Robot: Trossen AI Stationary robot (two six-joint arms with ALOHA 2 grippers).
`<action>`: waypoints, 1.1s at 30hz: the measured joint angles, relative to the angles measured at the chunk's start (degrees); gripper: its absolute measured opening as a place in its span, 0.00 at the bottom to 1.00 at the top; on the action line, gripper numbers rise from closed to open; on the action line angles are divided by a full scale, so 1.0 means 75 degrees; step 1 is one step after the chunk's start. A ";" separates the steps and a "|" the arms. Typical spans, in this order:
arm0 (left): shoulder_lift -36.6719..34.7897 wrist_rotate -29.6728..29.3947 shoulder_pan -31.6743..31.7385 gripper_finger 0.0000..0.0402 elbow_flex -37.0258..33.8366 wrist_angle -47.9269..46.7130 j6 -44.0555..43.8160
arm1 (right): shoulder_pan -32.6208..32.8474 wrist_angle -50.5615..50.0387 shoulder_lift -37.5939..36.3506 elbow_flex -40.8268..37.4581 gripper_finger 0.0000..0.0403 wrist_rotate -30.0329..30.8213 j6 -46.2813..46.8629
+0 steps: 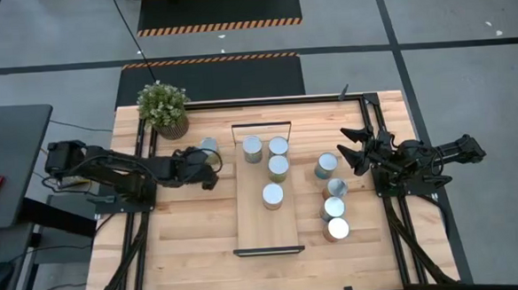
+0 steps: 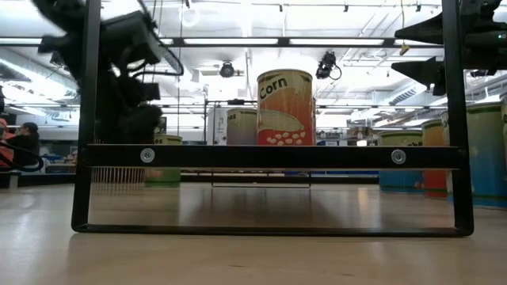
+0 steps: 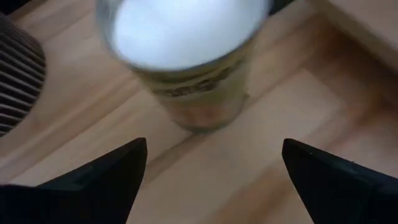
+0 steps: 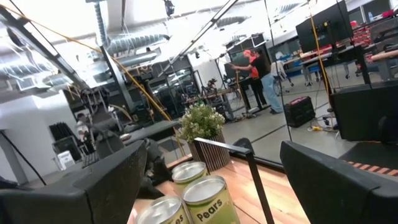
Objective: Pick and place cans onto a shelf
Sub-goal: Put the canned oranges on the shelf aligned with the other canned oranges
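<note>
Jaws wide apart on both arms, nothing held. Left gripper [image 1: 209,170] stretched low across the surface toward a can [image 1: 208,146] just beyond its tips, near the potted plant [image 1: 163,107]; that can [image 3: 186,59] stands between and ahead of the fingers. Right gripper [image 1: 348,151] raised, pointing inward above the surface beside four cans [image 1: 327,166] on the right. Shelf [image 1: 269,238] sits mid-surface carrying four cans [image 1: 279,168]; corn can [image 2: 285,107] upright on it.
</note>
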 joint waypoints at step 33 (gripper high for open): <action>0.1618 -0.1509 0.0487 0.95 -0.3141 0.9841 0.3734 | 0.0001 0.0103 0.0003 0.0000 0.94 0.0024 0.0000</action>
